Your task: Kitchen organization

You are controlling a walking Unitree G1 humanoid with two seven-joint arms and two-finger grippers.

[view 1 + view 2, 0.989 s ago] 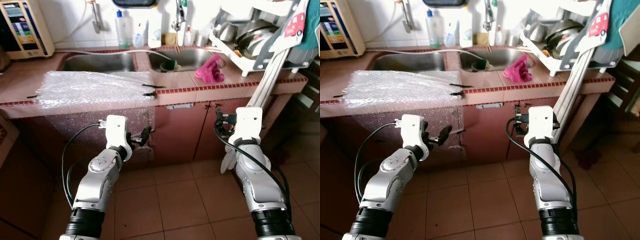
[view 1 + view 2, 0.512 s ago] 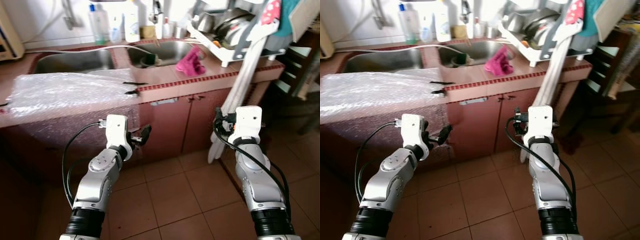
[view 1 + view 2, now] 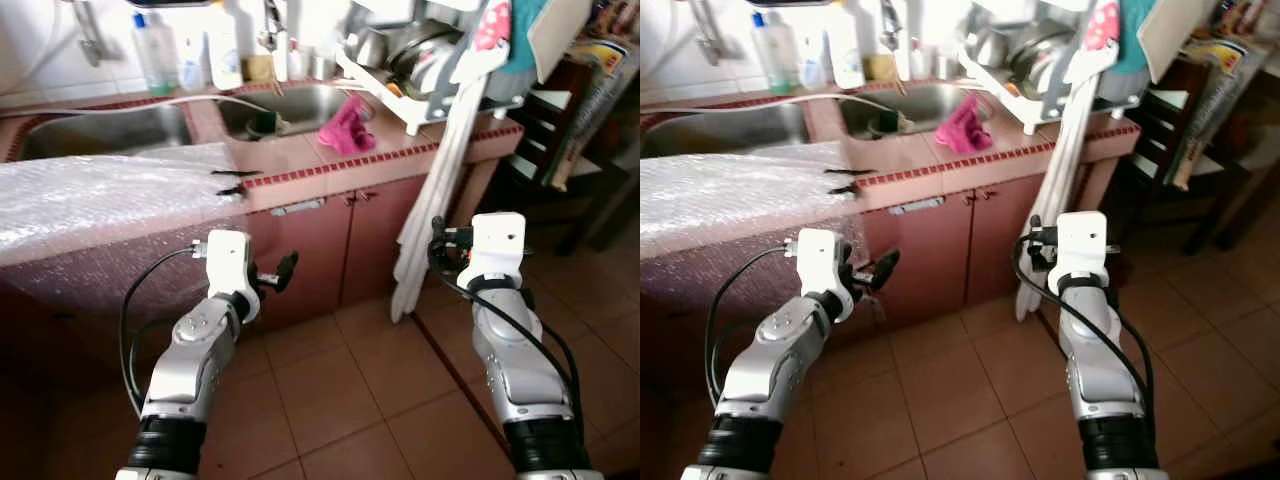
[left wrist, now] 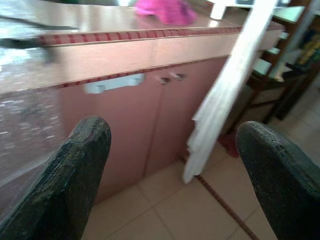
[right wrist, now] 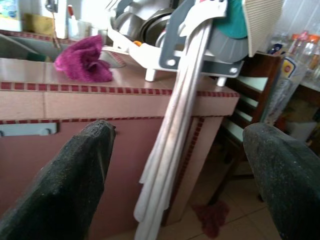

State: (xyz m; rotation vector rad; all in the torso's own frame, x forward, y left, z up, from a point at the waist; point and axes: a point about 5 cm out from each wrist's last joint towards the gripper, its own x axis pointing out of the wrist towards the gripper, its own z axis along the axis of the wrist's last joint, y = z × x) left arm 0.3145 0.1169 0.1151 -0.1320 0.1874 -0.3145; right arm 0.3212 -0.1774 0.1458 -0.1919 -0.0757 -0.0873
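Observation:
A tiled kitchen counter (image 3: 330, 168) with a double sink (image 3: 290, 105) stands ahead. A pink cloth (image 3: 342, 125) lies by the sink's right basin, and beside it a white dish rack (image 3: 420, 70) holds pots. A bubble wrap sheet (image 3: 100, 190) covers the counter's left part and hangs over its front, with black clips (image 3: 235, 180) at its edge. My left gripper (image 3: 280, 272) is held open low in front of the cabinet doors (image 4: 150, 115), with nothing in it. My right gripper (image 5: 180, 145) is also open and empty, level with the counter's right end.
A long white cloth hangs from the dish rack. Bottles (image 3: 155, 60) stand behind the sinks. A dark wooden chair (image 3: 545, 140) sits right of the counter. Tiled floor (image 3: 340, 390) lies open below my arms.
The whole picture has slid left, so the camera has turned right; the chair has come into view. Both arms keep the same pose and both grippers stay open.

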